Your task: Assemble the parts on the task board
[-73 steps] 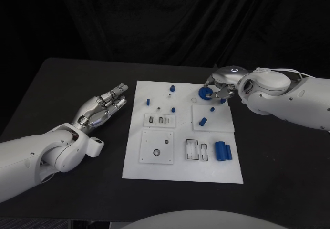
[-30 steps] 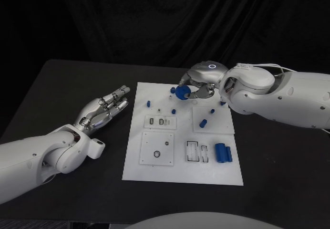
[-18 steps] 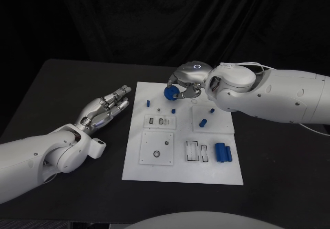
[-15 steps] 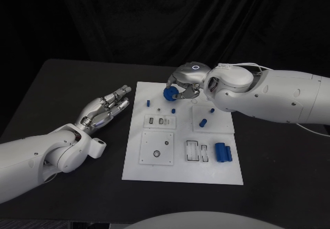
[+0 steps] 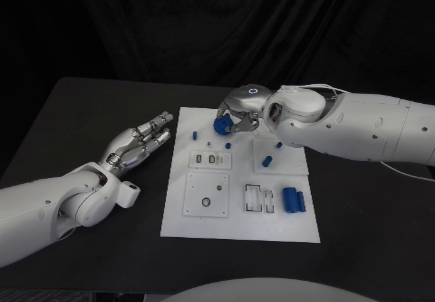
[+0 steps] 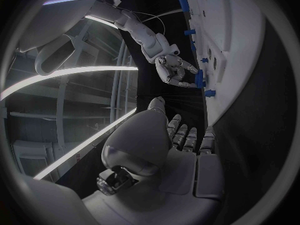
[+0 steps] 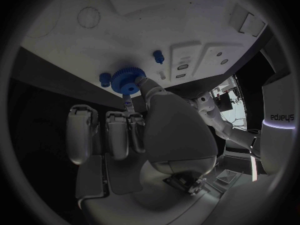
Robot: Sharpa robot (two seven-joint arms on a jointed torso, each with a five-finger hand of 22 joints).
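A black table (image 5: 90, 113) carries the white task board (image 5: 204, 223) at its middle, and behind the table hangs a dark curtain-like backdrop (image 5: 181, 38). The right hand (image 5: 243, 113) hangs over the far edge of the board, its fingers closed around a blue gear (image 5: 220, 124); in the right wrist view the gear (image 7: 129, 80) is pinched at the fingertips, with a small blue peg (image 7: 104, 79) just beside it and the white board (image 7: 75, 40) beyond. The left hand (image 5: 136, 141) lies over the bare table just to the left of the board, its fingers stretched out, a little apart and holding nothing; the left wrist view shows the same straight fingers (image 6: 187, 137) pointing toward the board's edge (image 6: 234, 60). On the board there are a blue peg (image 5: 194, 134) near the left edge, another small blue peg (image 5: 227, 145) nearer the middle, a blue cylinder (image 5: 268, 161) on a raised white square, and a pair of blue cylinders (image 5: 293, 199) lying side by side near the right edge. A white block with two dark slots (image 5: 211, 159) sits at mid-board, with a white plate with a small ring (image 5: 207, 195) nearer the robot.
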